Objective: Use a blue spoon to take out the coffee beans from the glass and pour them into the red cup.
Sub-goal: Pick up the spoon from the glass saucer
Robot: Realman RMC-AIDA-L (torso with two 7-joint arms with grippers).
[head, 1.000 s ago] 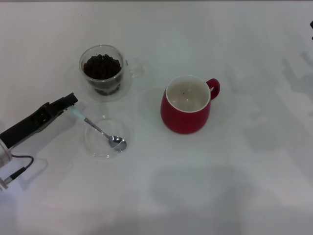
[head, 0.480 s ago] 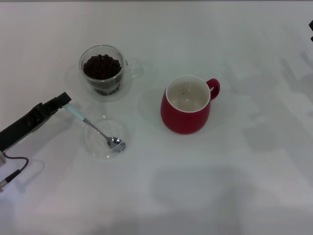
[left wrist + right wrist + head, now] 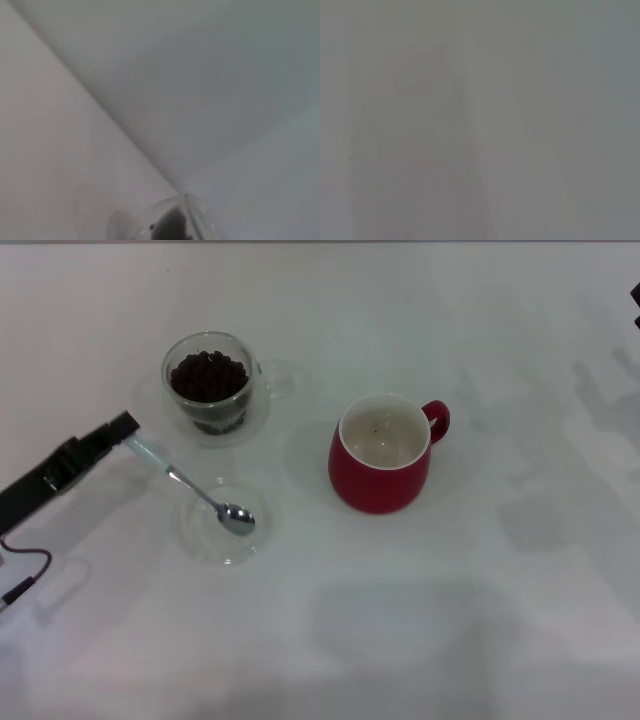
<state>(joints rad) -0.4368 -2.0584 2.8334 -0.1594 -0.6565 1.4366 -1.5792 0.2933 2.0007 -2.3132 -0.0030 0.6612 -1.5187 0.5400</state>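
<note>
Currently left hand (image 3: 122,427) is gripping blue spoon (image 3: 190,488) by handle end, bowl hanging over glass dish (image 3: 222,525), near glass (image 3: 208,390) holding coffee beans (image 3: 208,375); red cup (image 3: 382,453) standing apart on desk (image 3: 450,610).

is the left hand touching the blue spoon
Touching: the head view shows the left hand closed on the blue spoon handle's end, no gap between them.

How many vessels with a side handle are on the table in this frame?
2. The clear double-walled glass holding dark coffee beans stands at the far left; the rounded dark red ceramic cup stands near the middle, to its right. The flat clear glass dish has no handle.
</note>
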